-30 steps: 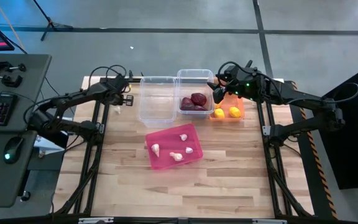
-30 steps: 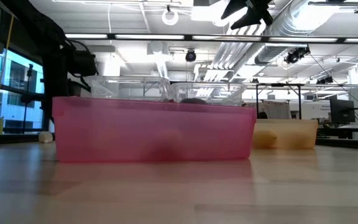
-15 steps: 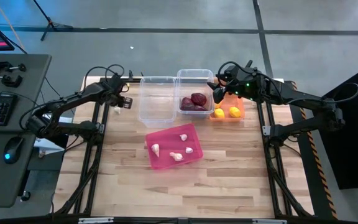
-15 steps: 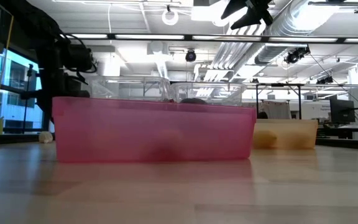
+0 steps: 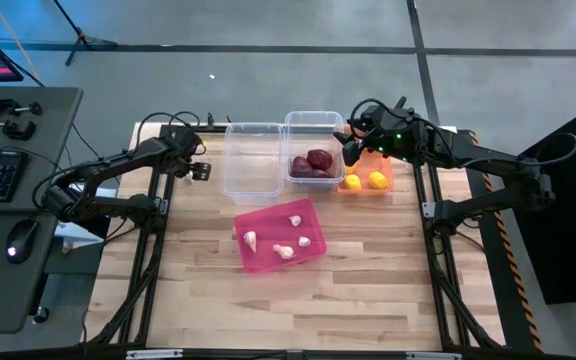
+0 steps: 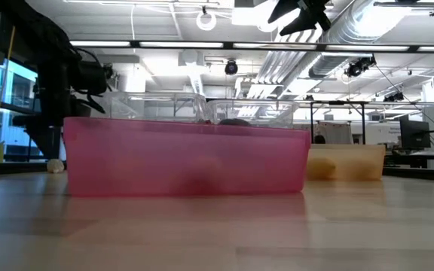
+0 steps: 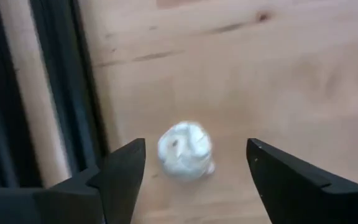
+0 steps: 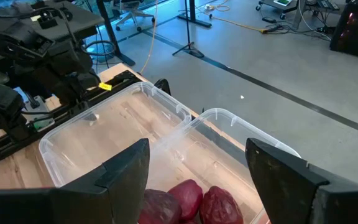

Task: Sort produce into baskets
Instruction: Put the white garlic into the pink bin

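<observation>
1. The left gripper (image 7: 194, 180) hangs over the far left edge of the wooden table (image 5: 368, 290), fingers spread apart, with a small white garlic bulb (image 7: 185, 150) lying loose on the wood between them. Nothing is held.
2. Risk: that bulb sits right by the table's dark edge rail (image 7: 67, 93). If one finger lands first, I reckon it could roll off.
3. The right gripper (image 8: 197, 180) hovers open and empty over the clear plastic bin (image 5: 315, 150) of dark red beets (image 5: 313, 163), beside the orange bin (image 5: 368, 176) of yellow lemons (image 5: 378, 180).
4. The bright pink bin (image 5: 278, 235) with four garlic bulbs is well away, nearer the table's middle, so it's a long carry.
5. From above I can just make out the loose bulb. At table level the pink bin blocks nearly everything.
</observation>
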Motion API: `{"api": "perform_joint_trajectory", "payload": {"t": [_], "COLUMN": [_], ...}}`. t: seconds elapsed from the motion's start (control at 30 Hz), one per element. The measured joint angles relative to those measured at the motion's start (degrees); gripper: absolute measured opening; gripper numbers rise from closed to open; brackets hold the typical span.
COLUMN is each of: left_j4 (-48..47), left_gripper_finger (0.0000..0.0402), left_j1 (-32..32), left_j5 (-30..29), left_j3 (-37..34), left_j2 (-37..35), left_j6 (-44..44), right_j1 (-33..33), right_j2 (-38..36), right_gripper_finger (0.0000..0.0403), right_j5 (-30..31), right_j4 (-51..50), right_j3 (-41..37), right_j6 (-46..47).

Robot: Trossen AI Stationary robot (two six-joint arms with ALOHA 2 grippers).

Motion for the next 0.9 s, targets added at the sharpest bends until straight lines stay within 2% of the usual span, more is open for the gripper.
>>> {"api": "perform_joint_trajectory", "payload": {"t": [0.2,0.37,0.73,0.83,0.9], "left_j4": [3.23,2.13,3.86,4.59,4.86], "left_gripper_finger": [0.0278,0.0278,0.0277,0.026,0.0233], "left_j1": [0.0,0.0,-0.05,-0.11,-0.11], "left_j5": [0.73,1.05,1.9,1.92,2.21], "left_j3": [-1.75,-1.91,-1.61,-1.71,-1.69], "left_j2": [0.0,0.79,7.46,7.58,7.58], "left_j6": [-3.14,-4.47,-4.67,-4.6,-4.6], "right_j1": [0.0,0.0,0.0,0.0,0.0], "right_j2": [0.0,0.0,0.0,0.0,0.0], "right_gripper_finger": [0.0257,0.0257,0.0257,0.0257,0.0257], "right_j5": [0.02,0.02,0.04,0.04,0.03], "right_j4": [0.0,0.0,0.02,0.02,0.02], "right_j3": [0.0,0.0,0.0,0.0,0.0], "right_j6": [-0.02,-0.02,-0.02,-0.02,-0.02]}}
